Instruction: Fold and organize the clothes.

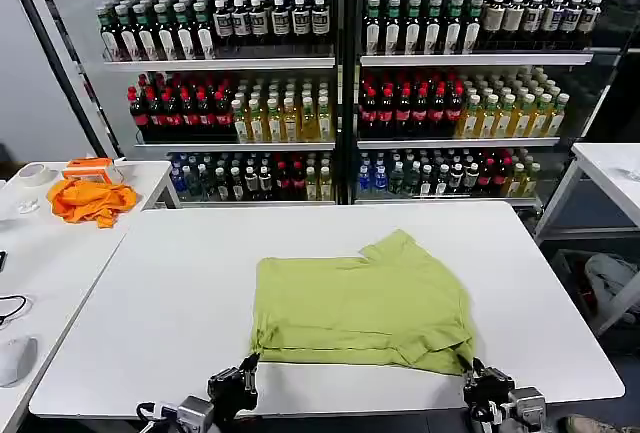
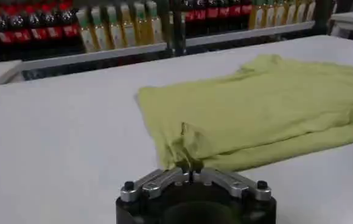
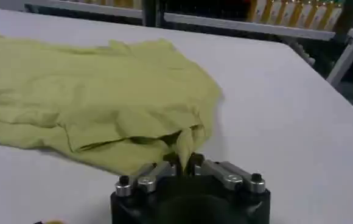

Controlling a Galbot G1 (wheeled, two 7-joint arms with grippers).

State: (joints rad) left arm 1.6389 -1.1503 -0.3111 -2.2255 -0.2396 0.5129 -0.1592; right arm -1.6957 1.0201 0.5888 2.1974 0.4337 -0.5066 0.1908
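Note:
The light yellow-green T-shirt [image 1: 362, 305] lies folded over on the white table [image 1: 180, 293], a sleeve pointing toward the shelves. At the near left corner of the cloth my left gripper [image 1: 250, 361] is shut on a pinch of fabric; the wrist view shows the T-shirt [image 2: 255, 109] puckered up into the left gripper [image 2: 189, 167]. My right gripper [image 1: 470, 363] is shut on the near right corner. In its wrist view a tongue of the T-shirt [image 3: 103, 91] runs down between the right gripper's [image 3: 185, 161] closed jaws.
A bright orange cloth heap [image 1: 92, 200] sits on the side table at the left, next to an orange-and-white box [image 1: 88, 167]. Shelves of bottles [image 1: 340, 83] stand behind the table. Another white table [image 1: 615, 168] is at the right.

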